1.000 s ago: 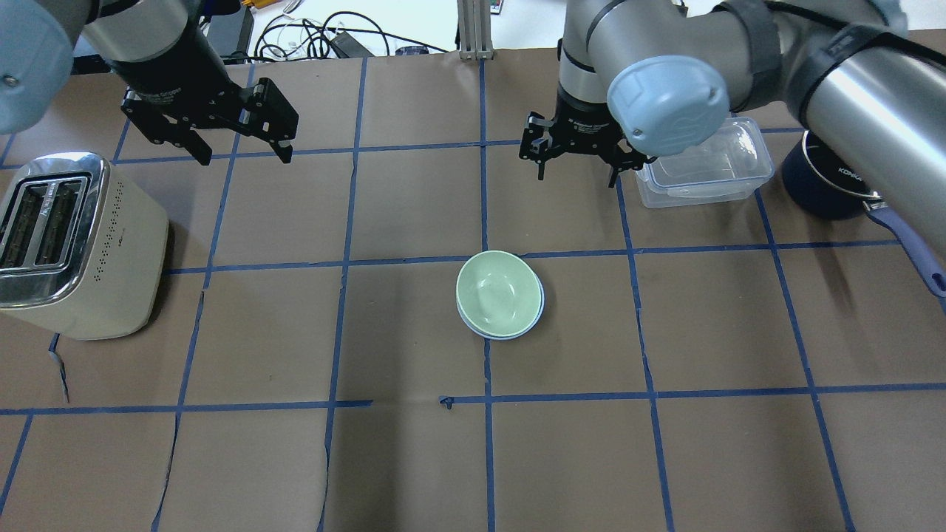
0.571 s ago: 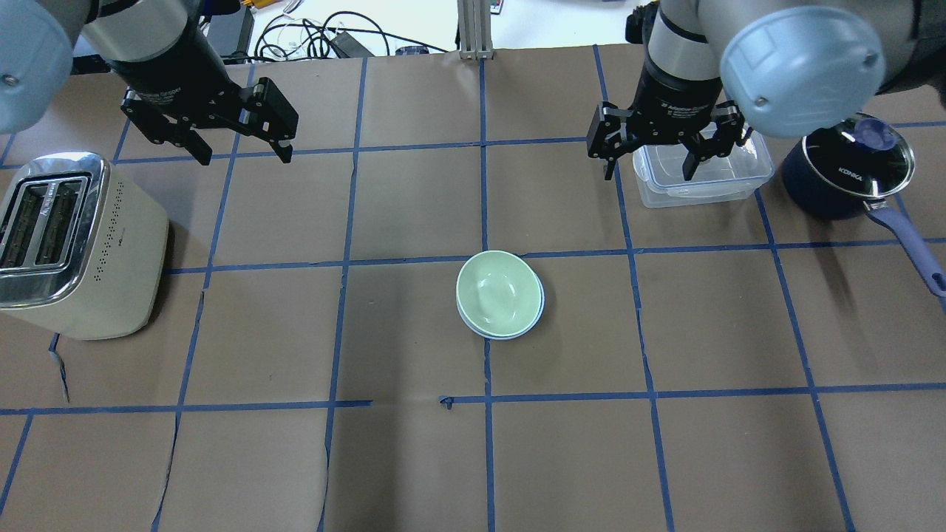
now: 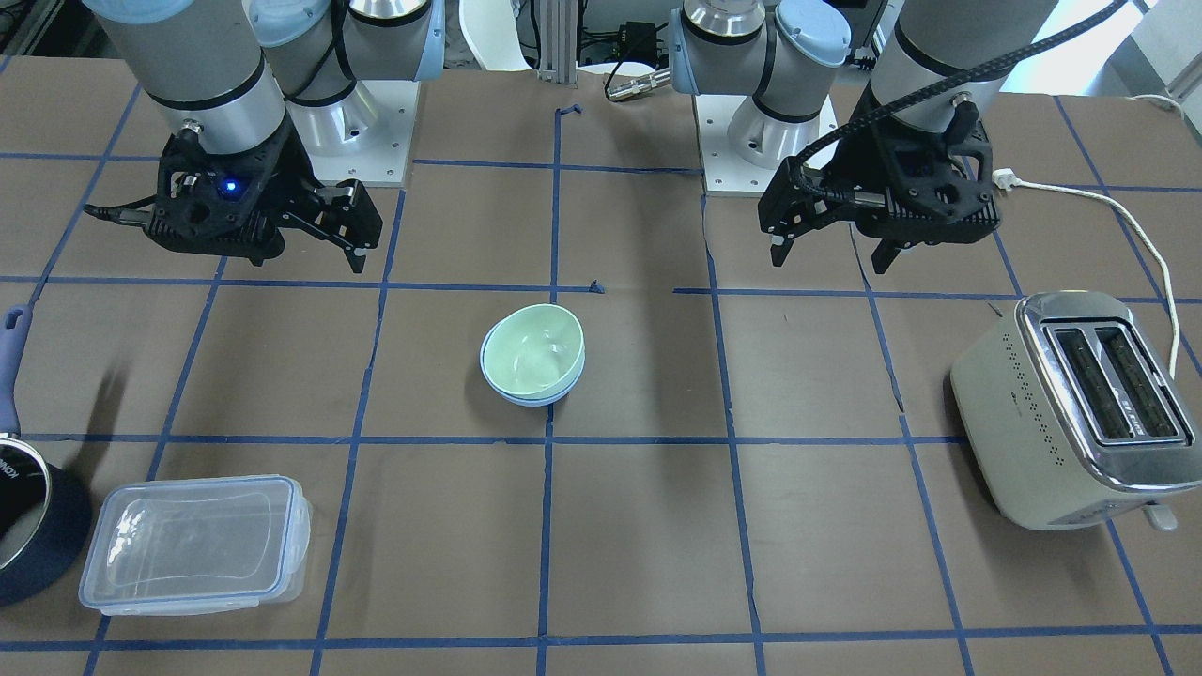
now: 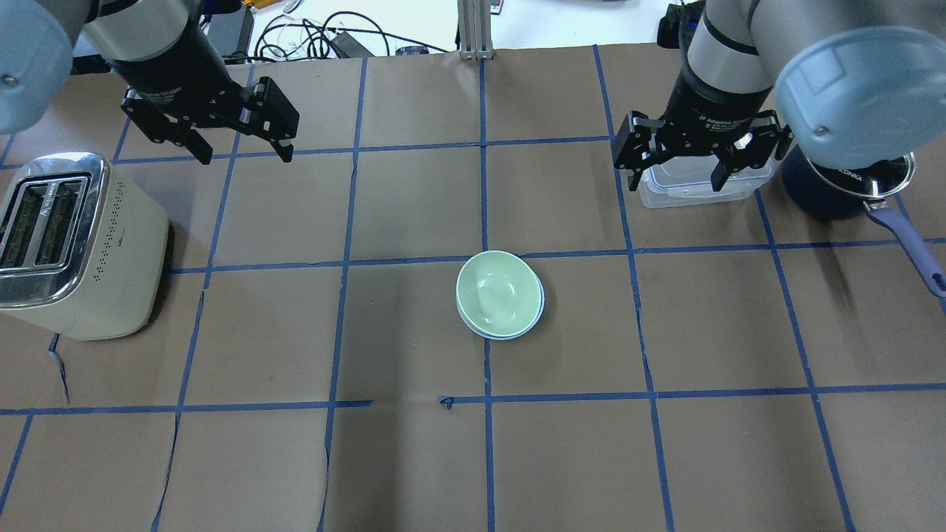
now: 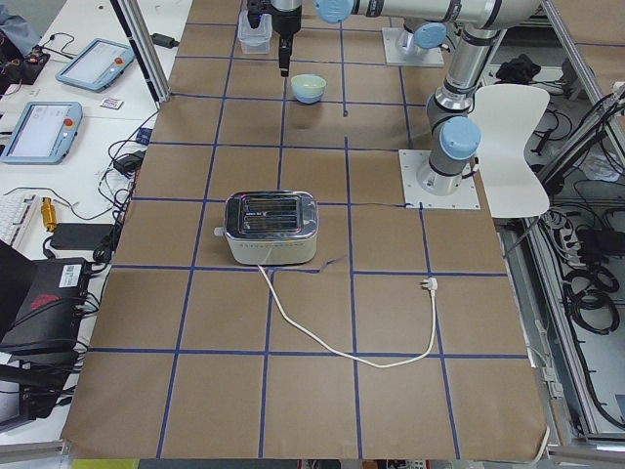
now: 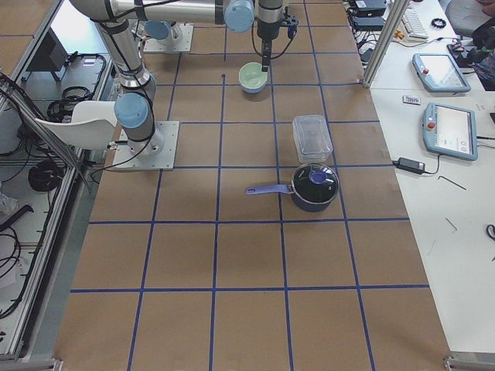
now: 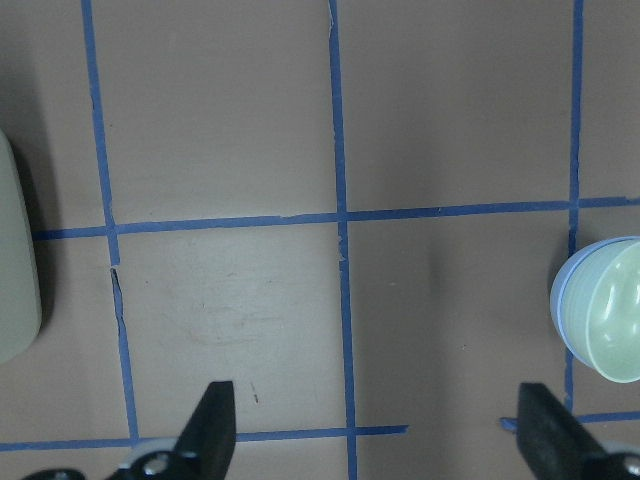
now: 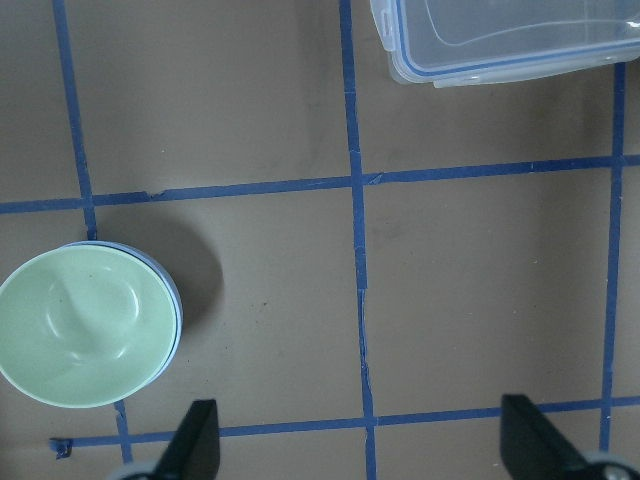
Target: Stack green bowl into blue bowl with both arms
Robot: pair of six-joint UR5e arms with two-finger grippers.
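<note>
The green bowl [image 4: 497,291] sits nested inside the blue bowl [image 4: 539,307] at the table's middle; only the blue rim shows beneath it. It also shows in the front view [image 3: 533,353] with the blue rim [image 3: 518,398], in the right wrist view [image 8: 84,325] and at the right edge of the left wrist view [image 7: 618,322]. My left gripper [image 4: 242,155] is open and empty, raised at the far left. My right gripper [image 4: 674,182] is open and empty, raised between the bowls and the clear container at the far right.
A cream toaster [image 4: 74,244] stands at the left edge, its cord trailing off. A clear plastic container [image 3: 192,543] and a navy pot with lid [image 4: 842,185] sit at the far right. Brown paper with blue tape lines [image 4: 414,260] covers the table.
My right arm has swung rightward and up, from near the centre line to between the bowls and the clear container. The left arm and the stacked bowls have not moved.
</note>
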